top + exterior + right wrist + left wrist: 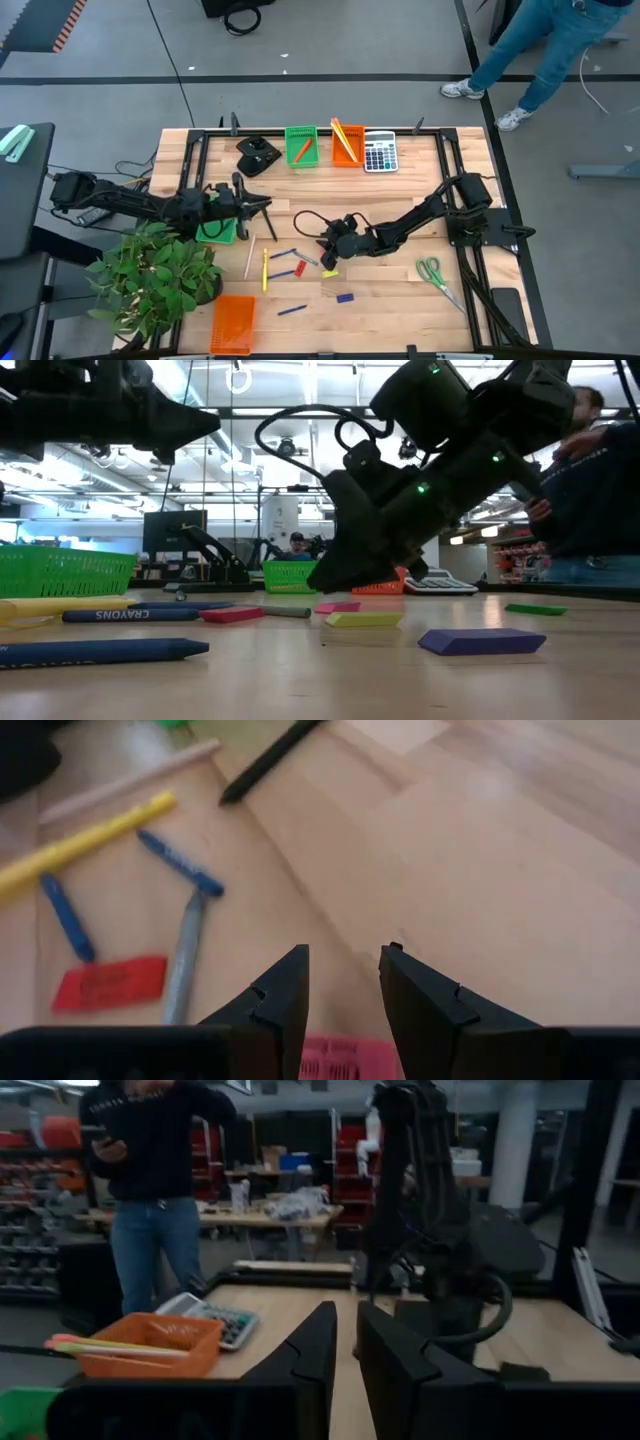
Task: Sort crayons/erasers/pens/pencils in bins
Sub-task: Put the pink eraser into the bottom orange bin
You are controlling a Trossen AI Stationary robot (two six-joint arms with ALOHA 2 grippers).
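"CRAYONS" lettering, blue crayon (130,615), tabletop

Two bins (301,145) and a calculator (380,153) line the table's far edge, scissors (434,272) at right.

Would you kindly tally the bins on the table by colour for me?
Green bins: 2
Orange bins: 2
Total: 4
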